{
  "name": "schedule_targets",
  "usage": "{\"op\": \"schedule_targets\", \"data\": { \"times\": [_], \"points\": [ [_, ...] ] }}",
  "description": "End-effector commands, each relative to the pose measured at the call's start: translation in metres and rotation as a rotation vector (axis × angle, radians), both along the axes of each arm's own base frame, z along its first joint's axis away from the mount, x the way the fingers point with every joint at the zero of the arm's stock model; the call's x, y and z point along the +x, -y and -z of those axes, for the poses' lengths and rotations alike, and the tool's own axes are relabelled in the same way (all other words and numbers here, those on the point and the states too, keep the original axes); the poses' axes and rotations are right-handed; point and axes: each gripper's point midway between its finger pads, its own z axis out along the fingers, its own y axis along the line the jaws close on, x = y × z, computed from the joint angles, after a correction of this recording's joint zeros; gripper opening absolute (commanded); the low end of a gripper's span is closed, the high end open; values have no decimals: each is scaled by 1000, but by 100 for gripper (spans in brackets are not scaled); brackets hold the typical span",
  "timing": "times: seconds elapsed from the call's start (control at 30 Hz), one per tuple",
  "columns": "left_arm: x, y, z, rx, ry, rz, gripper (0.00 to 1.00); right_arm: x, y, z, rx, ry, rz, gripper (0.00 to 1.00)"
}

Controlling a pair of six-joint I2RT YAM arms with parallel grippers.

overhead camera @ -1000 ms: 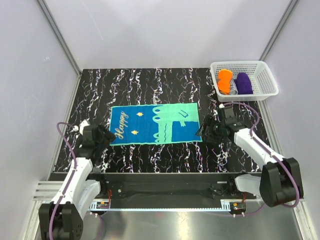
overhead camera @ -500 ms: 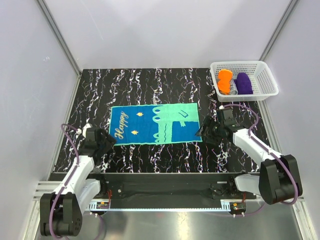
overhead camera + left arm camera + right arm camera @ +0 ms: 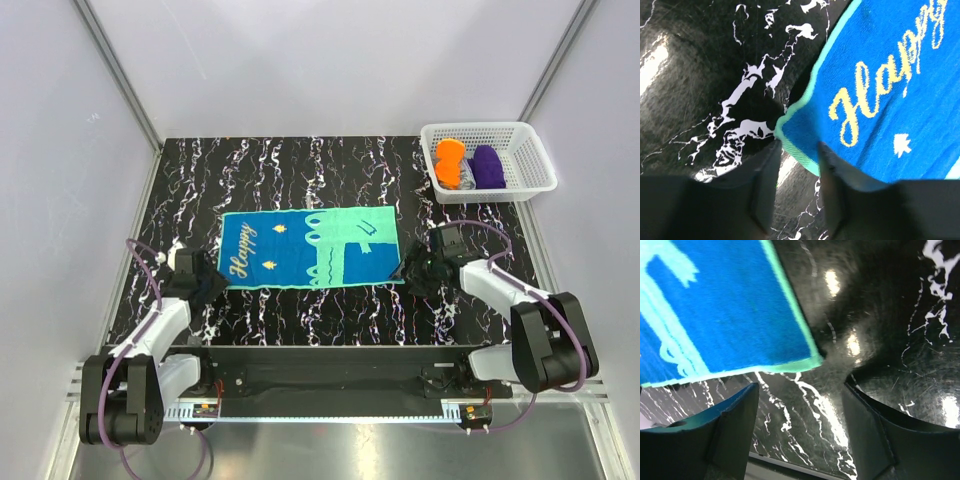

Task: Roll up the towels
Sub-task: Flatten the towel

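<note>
Here, left gripper (image 3: 797, 147) is closing and right gripper (image 3: 800, 386) gapes open at corners of the towel (image 3: 310, 248).

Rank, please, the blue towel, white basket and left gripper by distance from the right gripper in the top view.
1. blue towel: its corner beside the right gripper.
2. white basket: far right corner.
3. left gripper: across the towel.
</note>
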Motion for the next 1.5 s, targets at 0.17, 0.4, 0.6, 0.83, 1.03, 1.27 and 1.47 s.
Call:
{"op": "schedule_targets", "data": {
  "times": [0.17,0.4,0.6,0.83,1.03,1.27,1.47],
  "points": [
    [11,-2,-7,2,20,-3,22,13,0,23,8,-12,75,69],
    [13,-2,-7,7,18,3,1,16,-3,37,17,-37,80,38],
    [14,-2,-9,15,25,10,0,13,1,31,3,-21,76,10],
    [5,-3,-28,24,74,13,0,3,7,4,-13,22,70,7],
    [1,-8,-61,53,152,10,0,-9,13,-19,-52,23,17,9],
    [-2,2,-44,9,123,43,40,-9,15,-24,-78,14,-7,10],
    [-2,12,-22,-44,90,65,56,-11,16,-19,-77,4,-5,10]
  ]
}}
